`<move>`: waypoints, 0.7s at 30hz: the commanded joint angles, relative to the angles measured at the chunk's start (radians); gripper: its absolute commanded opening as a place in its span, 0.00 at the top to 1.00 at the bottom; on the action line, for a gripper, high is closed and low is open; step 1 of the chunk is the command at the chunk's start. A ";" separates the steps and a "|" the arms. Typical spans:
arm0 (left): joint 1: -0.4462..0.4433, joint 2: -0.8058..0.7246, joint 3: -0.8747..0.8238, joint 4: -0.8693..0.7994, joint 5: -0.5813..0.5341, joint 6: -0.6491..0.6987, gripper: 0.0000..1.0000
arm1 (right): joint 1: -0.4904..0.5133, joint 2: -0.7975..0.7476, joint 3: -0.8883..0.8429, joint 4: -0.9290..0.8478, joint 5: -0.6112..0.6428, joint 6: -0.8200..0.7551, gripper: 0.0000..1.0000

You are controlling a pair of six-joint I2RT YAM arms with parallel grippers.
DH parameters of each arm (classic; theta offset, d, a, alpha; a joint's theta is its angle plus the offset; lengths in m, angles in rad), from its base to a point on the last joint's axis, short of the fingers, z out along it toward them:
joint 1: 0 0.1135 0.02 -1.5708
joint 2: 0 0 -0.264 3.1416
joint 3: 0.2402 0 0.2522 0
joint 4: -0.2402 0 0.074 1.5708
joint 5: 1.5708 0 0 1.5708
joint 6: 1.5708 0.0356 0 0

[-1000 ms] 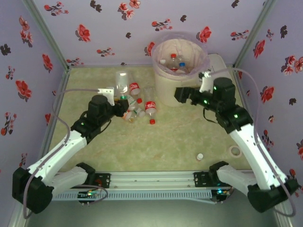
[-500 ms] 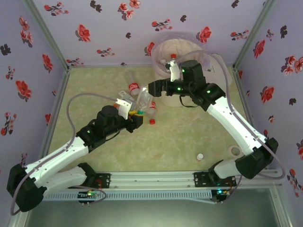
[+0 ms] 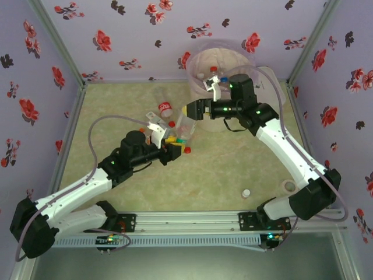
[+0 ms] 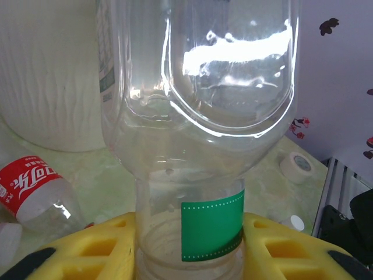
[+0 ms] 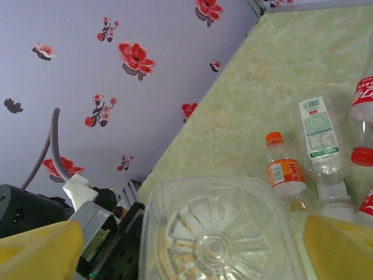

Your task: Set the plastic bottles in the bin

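**Q:** Where were the task items in the overhead view?

**A:** The bin [image 3: 197, 87], cream w/ a pinkish liner, stood at upper ctr by the back wall. A few capped bottles [image 3: 214, 71] lay inside it. The loose bottles [image 3: 165, 108] lay on the table just left of it, near frame ctr.

**Q:** And the arms?

**A:** The left gripper [image 3: 172, 142] was clamped on the neck of a clear bottle [image 4: 204, 116] w/ a green label. In its wrist view, yellow fingers [image 4: 119, 251] pressed both sides of the neck, w/ the body pointing up the frame. The right gripper [image 3: 194, 109] sat at that bottle's base end, jaws wide. In its wrist view the ribbed base lay btwn the yellow pads [image 5: 41, 251], w/ a gap at left. Contact at right couldn't be told.

**Q:** Anything else?

**A:** A tape roll [image 3: 288, 186] and a white cap [image 3: 246, 192] lay at lower right of the table, well apart from the bottles.
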 commanded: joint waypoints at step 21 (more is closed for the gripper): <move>-0.007 -0.070 -0.017 -0.018 -0.128 -0.047 0.00 | -0.160 -0.045 0.413 -0.174 0.265 -0.187 0.73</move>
